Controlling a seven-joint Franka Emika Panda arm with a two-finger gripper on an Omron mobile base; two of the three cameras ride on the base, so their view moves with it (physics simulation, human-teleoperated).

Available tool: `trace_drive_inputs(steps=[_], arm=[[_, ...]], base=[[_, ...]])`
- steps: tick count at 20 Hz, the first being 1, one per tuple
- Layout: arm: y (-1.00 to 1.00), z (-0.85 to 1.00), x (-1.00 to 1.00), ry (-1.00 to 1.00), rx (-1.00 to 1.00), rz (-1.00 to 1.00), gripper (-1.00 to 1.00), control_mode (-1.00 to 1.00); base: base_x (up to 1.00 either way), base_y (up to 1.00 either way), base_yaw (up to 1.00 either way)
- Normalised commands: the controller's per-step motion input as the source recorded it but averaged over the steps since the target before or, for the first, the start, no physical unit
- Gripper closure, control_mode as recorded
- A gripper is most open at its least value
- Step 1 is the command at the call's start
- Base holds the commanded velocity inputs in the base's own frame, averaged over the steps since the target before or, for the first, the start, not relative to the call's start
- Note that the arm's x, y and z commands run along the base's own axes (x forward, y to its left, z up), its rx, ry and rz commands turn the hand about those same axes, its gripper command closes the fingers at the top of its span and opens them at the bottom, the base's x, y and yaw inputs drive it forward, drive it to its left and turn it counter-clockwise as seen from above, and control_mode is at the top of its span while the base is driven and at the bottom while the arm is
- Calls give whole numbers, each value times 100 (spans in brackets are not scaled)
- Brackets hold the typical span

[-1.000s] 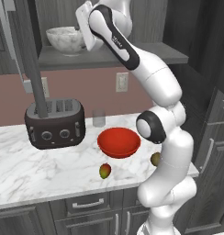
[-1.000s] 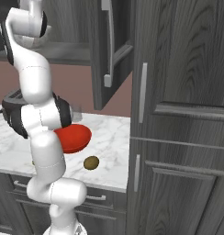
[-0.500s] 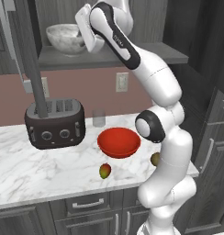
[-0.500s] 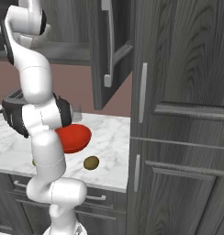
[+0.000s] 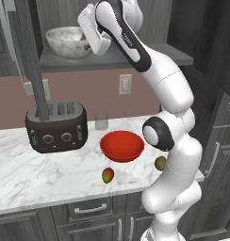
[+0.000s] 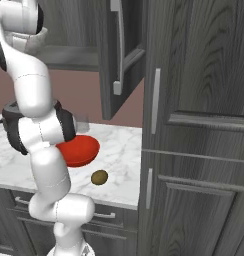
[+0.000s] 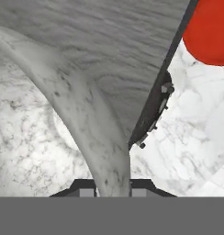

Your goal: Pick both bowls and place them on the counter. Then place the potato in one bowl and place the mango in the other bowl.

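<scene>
The white-grey marbled bowl (image 5: 65, 42) is held just above the dark shelf (image 5: 135, 59) high at the left. My gripper (image 7: 113, 186) is at its right rim, and in the hand view the thick marbled rim (image 7: 86, 105) fills the gap between the fingertips (image 7: 86, 187). The glossy red bowl (image 5: 121, 146) rests on the white marble counter (image 5: 41, 169), also seen as the red bowl (image 6: 79, 150) behind my arm. In front of it lies the mango (image 5: 107, 175). The olive-brown potato (image 5: 160, 163) lies to its right, near the counter's front edge (image 6: 99, 177).
A dark toaster (image 5: 55, 127) stands at the counter's back left, with a small glass (image 5: 102, 121) beside it. An open cabinet door (image 6: 119, 50) hangs over the counter's right end. Tall dark cabinets (image 6: 204, 150) close off the right side.
</scene>
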Motion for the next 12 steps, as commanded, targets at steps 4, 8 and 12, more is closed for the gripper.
trace_drive_inputs(steps=[4,8,12], arm=[[-11,-6,-79,0,0,0,100,-100],[-17,-9,-83,0,0,-2,100,-100],[-21,-13,-84,0,1,-3,100,-100]], base=[[0,0,0],[0,0,0],[0,0,0]])
